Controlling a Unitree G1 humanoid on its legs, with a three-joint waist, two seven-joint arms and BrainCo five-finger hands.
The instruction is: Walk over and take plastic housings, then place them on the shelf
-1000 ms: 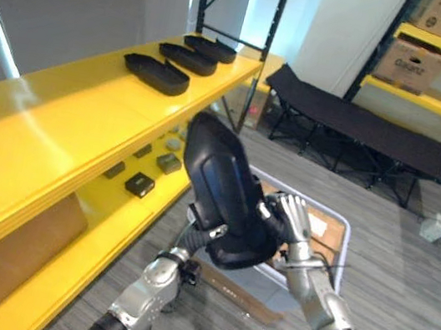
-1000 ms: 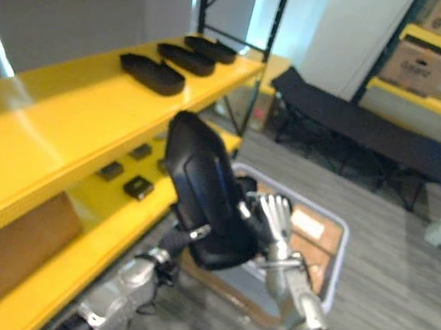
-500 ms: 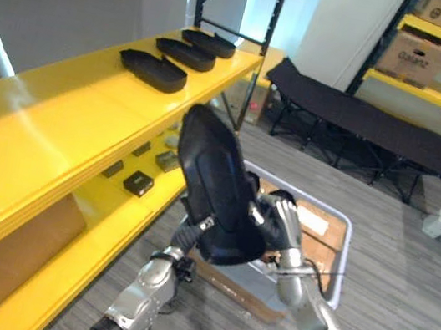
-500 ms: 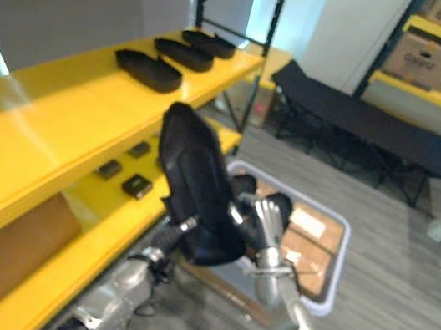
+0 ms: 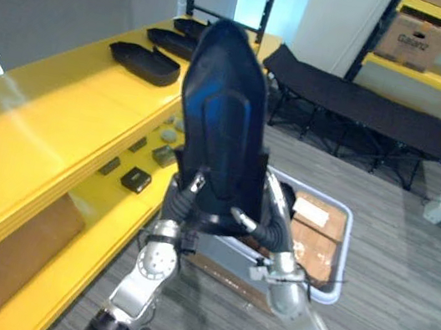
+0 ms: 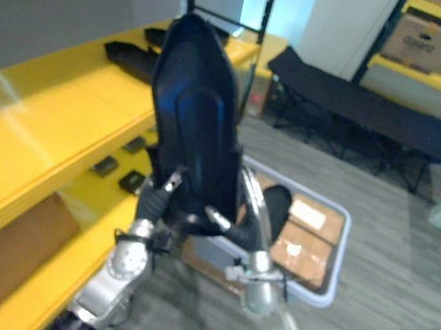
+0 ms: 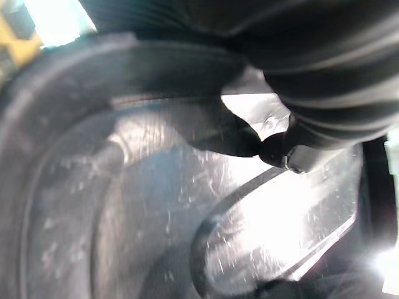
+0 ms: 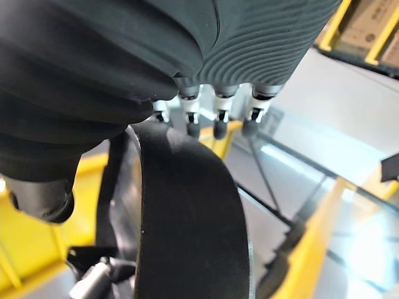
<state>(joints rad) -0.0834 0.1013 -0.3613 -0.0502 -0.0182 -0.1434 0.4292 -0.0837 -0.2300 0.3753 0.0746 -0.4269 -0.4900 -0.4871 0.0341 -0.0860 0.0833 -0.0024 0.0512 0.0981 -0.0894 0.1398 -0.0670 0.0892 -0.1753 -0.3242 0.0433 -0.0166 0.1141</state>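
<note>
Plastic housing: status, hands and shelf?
Shut on plastic housing: left hand; right hand open. Upright beside yellow top shelf, not yet set down. Farther along it lie other housings.

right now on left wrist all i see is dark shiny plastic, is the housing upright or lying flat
Observer: Upright. The large black plastic housing stands on end between the left hand and the right hand.
Operator: right hand gripping it too
Observer: No, its fingers are spread open.
Operator: where's the shelf
Observer: The yellow metal shelf is on the robot's left; other black housings lie farther along its top.
</note>
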